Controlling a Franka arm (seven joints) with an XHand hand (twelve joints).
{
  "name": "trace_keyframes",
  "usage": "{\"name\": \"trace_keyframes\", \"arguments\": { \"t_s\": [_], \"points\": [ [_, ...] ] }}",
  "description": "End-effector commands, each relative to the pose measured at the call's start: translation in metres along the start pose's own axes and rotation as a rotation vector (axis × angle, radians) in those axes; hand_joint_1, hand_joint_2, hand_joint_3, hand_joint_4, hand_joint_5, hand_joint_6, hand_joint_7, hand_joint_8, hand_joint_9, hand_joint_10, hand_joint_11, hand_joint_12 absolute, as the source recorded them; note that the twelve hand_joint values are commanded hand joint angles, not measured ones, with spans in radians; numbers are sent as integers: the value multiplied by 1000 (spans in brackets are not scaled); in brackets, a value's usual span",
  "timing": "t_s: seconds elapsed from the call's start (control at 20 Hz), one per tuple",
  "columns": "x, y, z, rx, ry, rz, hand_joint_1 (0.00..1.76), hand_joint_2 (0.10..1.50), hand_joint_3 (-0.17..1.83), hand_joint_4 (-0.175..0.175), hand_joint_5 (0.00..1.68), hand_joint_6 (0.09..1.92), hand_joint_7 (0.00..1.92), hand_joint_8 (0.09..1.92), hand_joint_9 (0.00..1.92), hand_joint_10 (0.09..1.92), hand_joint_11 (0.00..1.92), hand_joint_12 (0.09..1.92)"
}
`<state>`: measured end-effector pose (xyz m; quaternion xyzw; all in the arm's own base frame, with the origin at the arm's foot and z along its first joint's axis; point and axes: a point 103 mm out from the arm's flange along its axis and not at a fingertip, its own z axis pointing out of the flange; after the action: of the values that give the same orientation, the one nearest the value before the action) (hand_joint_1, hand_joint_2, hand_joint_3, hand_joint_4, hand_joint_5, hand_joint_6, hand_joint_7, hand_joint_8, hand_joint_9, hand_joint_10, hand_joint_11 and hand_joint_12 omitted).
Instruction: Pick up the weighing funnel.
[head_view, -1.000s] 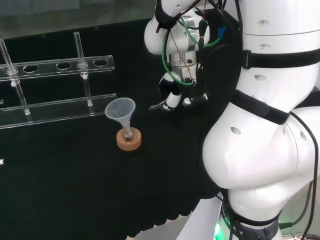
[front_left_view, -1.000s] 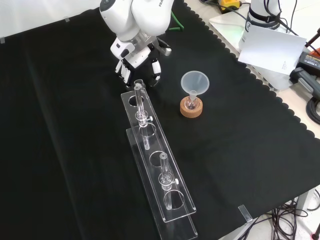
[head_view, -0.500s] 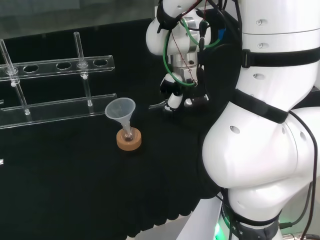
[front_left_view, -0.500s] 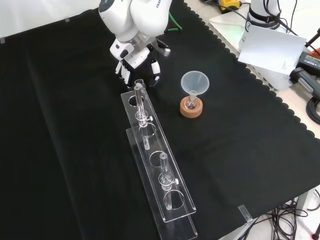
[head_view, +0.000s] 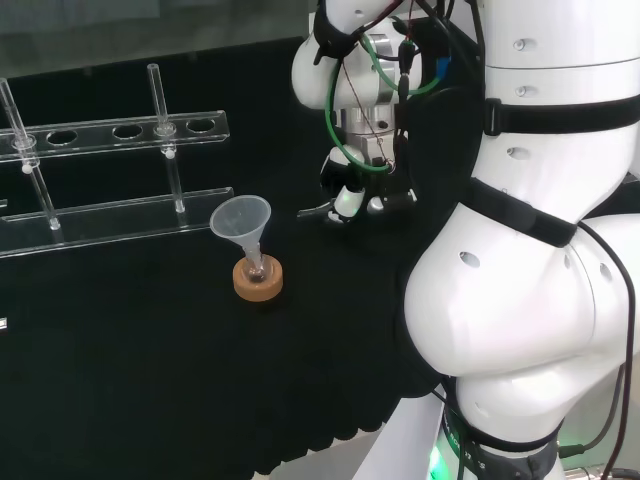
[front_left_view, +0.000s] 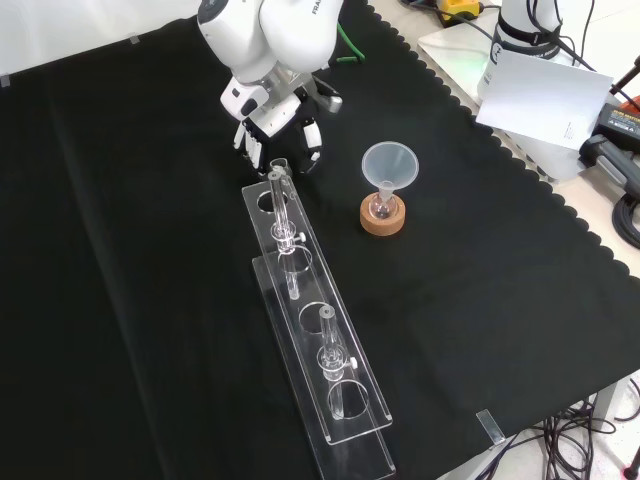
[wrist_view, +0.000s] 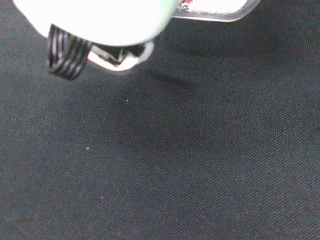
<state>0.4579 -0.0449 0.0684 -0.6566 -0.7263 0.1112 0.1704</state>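
Observation:
In the head view the hand (head_view: 352, 192) hangs low over the black cloth, to the right of the big funnel, with its fingers curled downward. A thin pale clear piece, the weighing funnel (head_view: 314, 210), sticks out of the fingers toward the view's left and looks pinched there. The front view has the hand (front_left_view: 272, 128) just beyond the far end of the clear rack, fingers (front_left_view: 312, 140) bent toward the cloth. A blurred white part of the hand (wrist_view: 100, 20) sits over bare cloth in the wrist view.
The big funnel (head_view: 242, 222) stands in a small flask on a cork ring (head_view: 258, 280). A long clear rack (front_left_view: 300, 300) with upright glass tubes lies close under the hand in the front view. White arm links (head_view: 530, 250) rise at the head view's right.
The hand has stayed in place, and the pale piece in its fingers has stayed with it. The funnel and rack have not moved.

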Motion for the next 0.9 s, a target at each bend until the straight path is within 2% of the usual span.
{"name": "trace_keyframes", "arguments": {
  "t_s": [0.05,0.45,0.75,0.9],
  "points": [
    [3,1,-1,0,-5,2,1069,417,792,50,851,642,965,403,971,354,556,1230],
    [4,3,-1,8,-13,7,1093,394,776,53,856,631,997,391,988,335,565,1225],
    [2,2,2,6,-4,14,1115,392,762,71,962,619,1122,350,1044,294,579,1210],
    [1,1,2,0,0,21,1122,394,762,69,996,619,1157,347,1064,285,586,1201]
  ]
}}
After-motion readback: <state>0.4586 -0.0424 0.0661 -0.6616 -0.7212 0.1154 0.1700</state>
